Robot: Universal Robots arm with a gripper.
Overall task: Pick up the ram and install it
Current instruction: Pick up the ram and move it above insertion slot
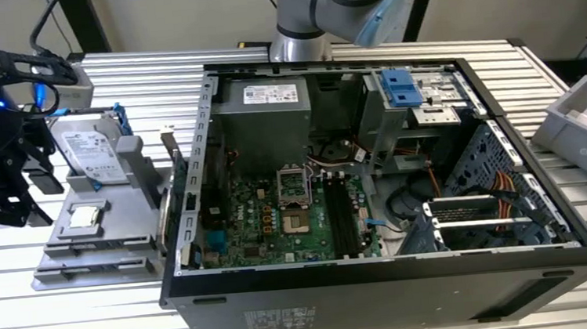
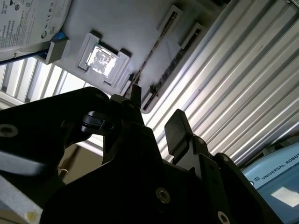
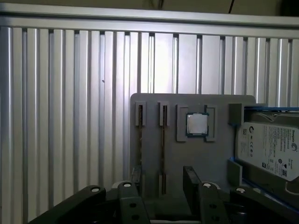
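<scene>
Pincer is closest to the lens in both wrist views: jaws spread, nothing between them. I read it as open and empty, not yet on the part.

Ram sits on edge in a slot of the grey fixture, just beside the processor chip. A second stick stands in the neighbouring slot, parallel to it. The fixture lies on the ribbed tabletop, to the exterior view's left of the open computer case, and carries the hard drive too.

Key relation: the ram's long axis runs straight away from the pincer across the fixture. The jaws stand either side of that line over the stick's near end, so the closing direction crosses its thin face. My call: hovering above, not touching.

The first wrist view puts the ram between the jaws, but the second wrist view skews toward the second stick, so I can't say which one is centred. Nothing is picked. The motherboard slots are well apart, inside the case.
</scene>
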